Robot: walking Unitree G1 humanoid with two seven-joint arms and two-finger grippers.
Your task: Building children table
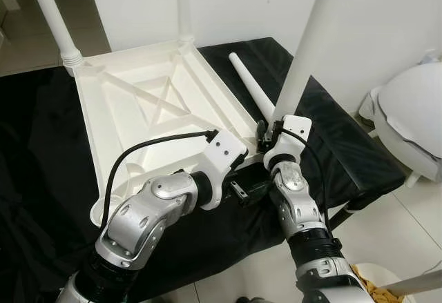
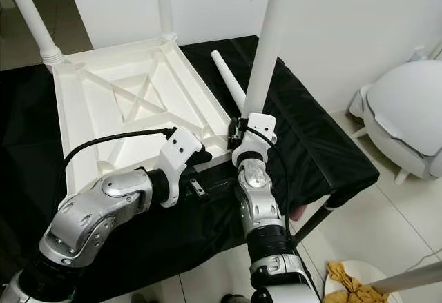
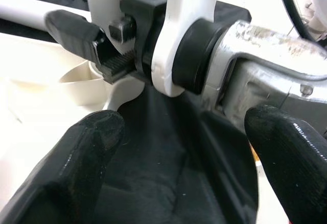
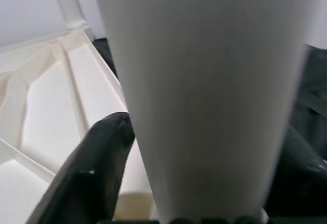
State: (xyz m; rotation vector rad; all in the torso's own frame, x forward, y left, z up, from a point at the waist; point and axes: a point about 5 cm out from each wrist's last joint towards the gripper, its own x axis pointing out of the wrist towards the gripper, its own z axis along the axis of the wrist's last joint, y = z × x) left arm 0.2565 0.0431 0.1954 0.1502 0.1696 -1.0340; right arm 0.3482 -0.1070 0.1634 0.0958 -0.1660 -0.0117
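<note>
A white table top (image 1: 155,103) lies upside down on a black cloth, with white legs standing in its two far corners (image 1: 63,41) (image 1: 183,6). Another leg (image 1: 250,88) lies loose on the cloth beside the top's right edge. My right gripper (image 1: 267,134) is shut on an upright white leg (image 1: 304,54) at the near right corner; in the right wrist view the leg (image 4: 204,81) sits between both black fingers (image 4: 87,173). Just left of the right wrist, my left gripper (image 1: 240,191) hangs open with nothing between its fingers (image 3: 76,157).
The black cloth (image 1: 345,151) ends close behind my right arm, and tiled floor lies below it. A white rounded seat-like object (image 1: 414,110) stands at the right by the wall. A bowl with yellow cloth (image 2: 349,282) sits on the floor.
</note>
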